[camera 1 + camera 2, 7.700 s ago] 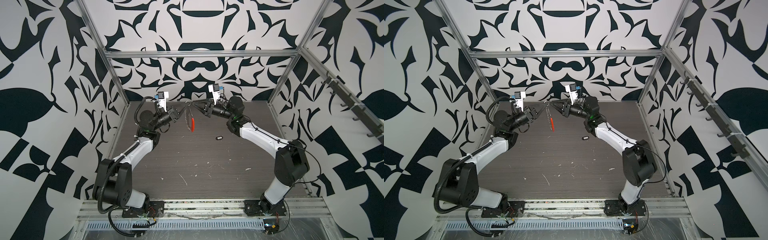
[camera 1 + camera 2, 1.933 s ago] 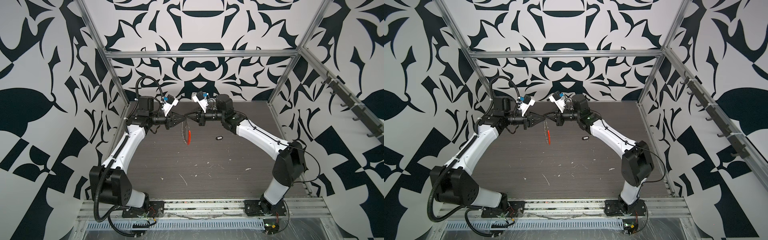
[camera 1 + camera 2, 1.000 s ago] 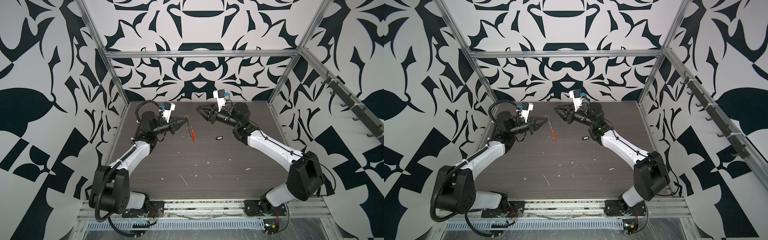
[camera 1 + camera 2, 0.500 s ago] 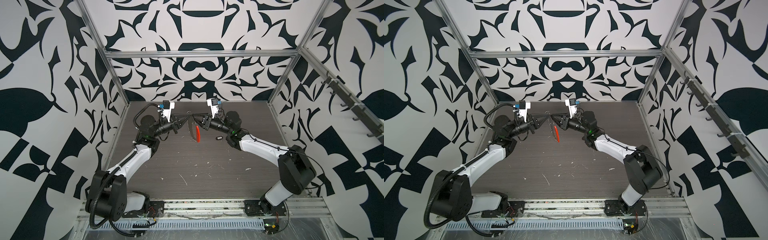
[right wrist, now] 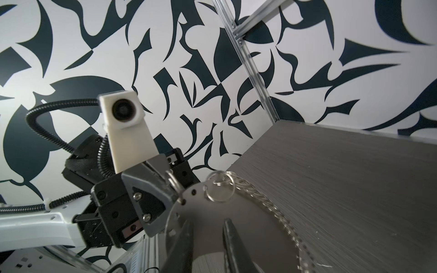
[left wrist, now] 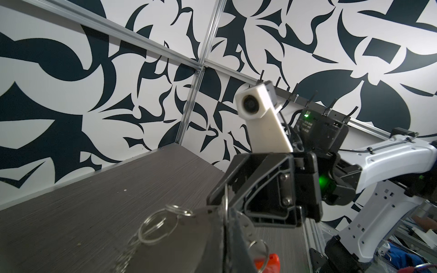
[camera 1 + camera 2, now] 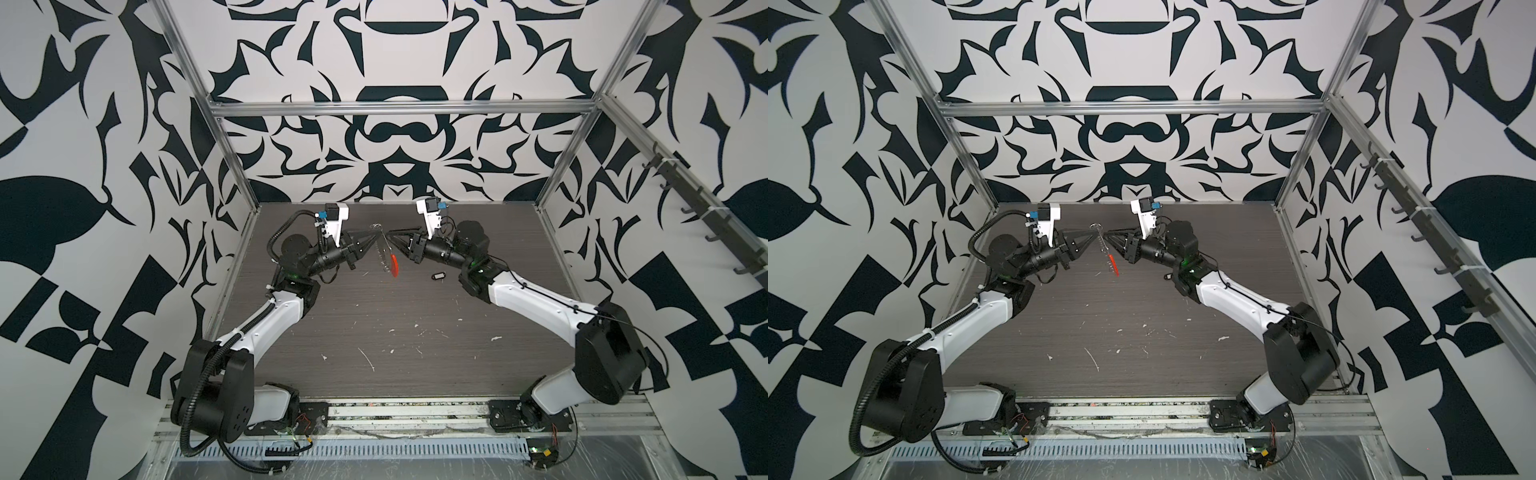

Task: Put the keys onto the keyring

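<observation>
The keyring [image 7: 386, 259] hangs upright above the table near the back. It is a silver loop fringed with small split rings [image 5: 218, 189], with an orange-red segment [image 7: 394, 266] low on it. My left gripper [image 7: 375, 238] is shut on its upper edge [image 6: 226, 201]. My right gripper [image 7: 388, 242] faces it from the other side, close to the loop's top in both top views [image 7: 1111, 239]. Its fingers [image 5: 230, 236] stand a little apart with nothing between them. The keys, one black tag [image 7: 437, 275], lie on the table under the right arm.
White scraps [image 7: 368, 358] dot the dark wood tabletop [image 7: 395, 332]. Aluminium posts [image 7: 232, 166] and patterned walls close in the back and sides. A rail of hooks [image 7: 706, 216] runs along the right wall.
My right gripper has come down and left, from clear of the keyring to close beside its top, and its jaws have widened a little. The left gripper still holds the keyring but a little lower.
</observation>
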`<control>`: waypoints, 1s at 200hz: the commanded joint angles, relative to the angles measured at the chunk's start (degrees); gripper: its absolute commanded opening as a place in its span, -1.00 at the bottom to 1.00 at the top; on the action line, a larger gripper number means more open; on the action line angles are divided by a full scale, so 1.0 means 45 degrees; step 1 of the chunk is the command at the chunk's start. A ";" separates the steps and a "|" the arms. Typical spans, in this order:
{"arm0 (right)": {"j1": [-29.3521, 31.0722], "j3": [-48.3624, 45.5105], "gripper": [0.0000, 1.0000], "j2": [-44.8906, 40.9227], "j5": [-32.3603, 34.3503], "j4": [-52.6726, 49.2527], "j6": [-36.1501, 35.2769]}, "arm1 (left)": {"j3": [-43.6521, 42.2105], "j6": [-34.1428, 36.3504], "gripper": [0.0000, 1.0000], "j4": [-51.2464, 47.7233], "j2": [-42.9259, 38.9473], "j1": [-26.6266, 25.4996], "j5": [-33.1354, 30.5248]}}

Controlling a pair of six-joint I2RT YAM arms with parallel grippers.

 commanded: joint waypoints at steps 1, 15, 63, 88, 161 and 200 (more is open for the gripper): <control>-0.0087 0.0760 -0.47 -0.0502 -0.0031 -0.0402 -0.1135 | 0.0115 -0.0301 -1.00 0.0773 -0.0027 -0.0043 0.0292; -0.0082 0.1013 -0.46 -0.0334 -0.0416 -0.0285 -0.1011 | 0.0185 -0.0375 -1.00 0.0778 0.0027 -0.0053 0.0401; -0.0120 0.1304 -0.44 -0.0233 0.0059 -0.1094 -0.1252 | 0.0469 -0.0200 -1.00 -0.0318 0.0116 -0.0043 0.0220; -0.0458 0.1176 -0.41 -0.0896 0.3741 -0.4808 -0.2165 | 0.0897 0.0159 -1.00 -0.2592 -0.0010 -0.0058 -0.0579; -0.3342 -0.0085 -0.39 0.0935 0.5806 -1.0120 -0.1043 | 0.2420 0.1431 -1.00 -0.7744 -0.0334 -0.0042 -0.1842; -0.3531 0.0969 -0.40 0.3223 0.5417 -1.0204 -0.2129 | 0.1444 0.1207 -1.00 -0.7255 -0.1194 -0.0057 -0.2472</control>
